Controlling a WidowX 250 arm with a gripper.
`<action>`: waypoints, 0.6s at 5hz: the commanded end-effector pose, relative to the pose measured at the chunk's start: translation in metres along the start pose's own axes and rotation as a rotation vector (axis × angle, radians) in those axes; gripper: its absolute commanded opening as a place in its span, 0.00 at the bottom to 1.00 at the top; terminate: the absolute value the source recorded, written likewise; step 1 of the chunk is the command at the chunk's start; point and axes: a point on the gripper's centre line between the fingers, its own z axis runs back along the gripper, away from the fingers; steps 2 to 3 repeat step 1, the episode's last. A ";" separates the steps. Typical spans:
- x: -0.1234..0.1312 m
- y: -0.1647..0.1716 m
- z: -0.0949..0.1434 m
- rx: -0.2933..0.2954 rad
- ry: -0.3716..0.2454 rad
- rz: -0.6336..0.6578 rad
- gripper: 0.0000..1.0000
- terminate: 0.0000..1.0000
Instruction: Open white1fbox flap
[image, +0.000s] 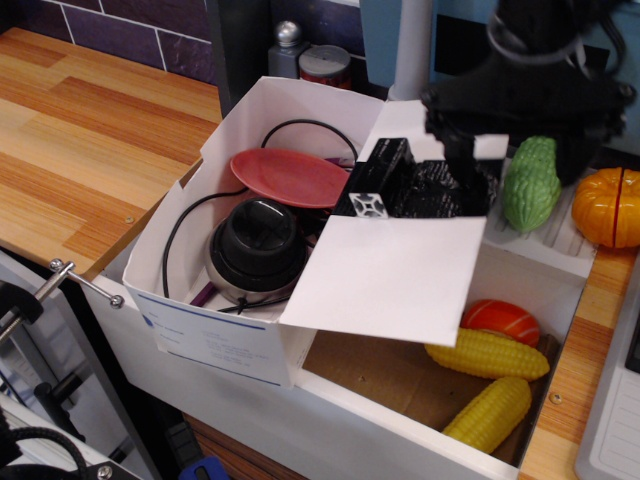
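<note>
A wooden worktop (90, 140) is stretching across the 9 to 11 o'clock part of the scene, meeting a white sink basin (330, 425) at 5 o'clock. The white1fbox (215, 330) is sitting at centre-left, its top standing open, with a red plate (285, 175), a black round appliance (255, 240) and a black cable showing inside. The flap (395, 275) is lying folded outward toward 3 o'clock, white face up with a broad black patch across it, hanging over the basin. The black end effector (470, 165) is hovering at 1 o'clock, just above the flap's far edge; its jaws are wide open. Two yellow corn cobs (487, 354) and an orange toy (500, 318) are resting at 4 o'clock, a green gourd (530, 185) and an orange pumpkin (607, 207) at 2 o'clock.
</note>
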 end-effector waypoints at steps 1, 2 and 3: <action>0.002 0.006 -0.016 0.039 -0.086 -0.065 1.00 1.00; 0.002 0.006 -0.016 0.039 -0.086 -0.065 1.00 1.00; 0.002 0.006 -0.016 0.039 -0.086 -0.065 1.00 1.00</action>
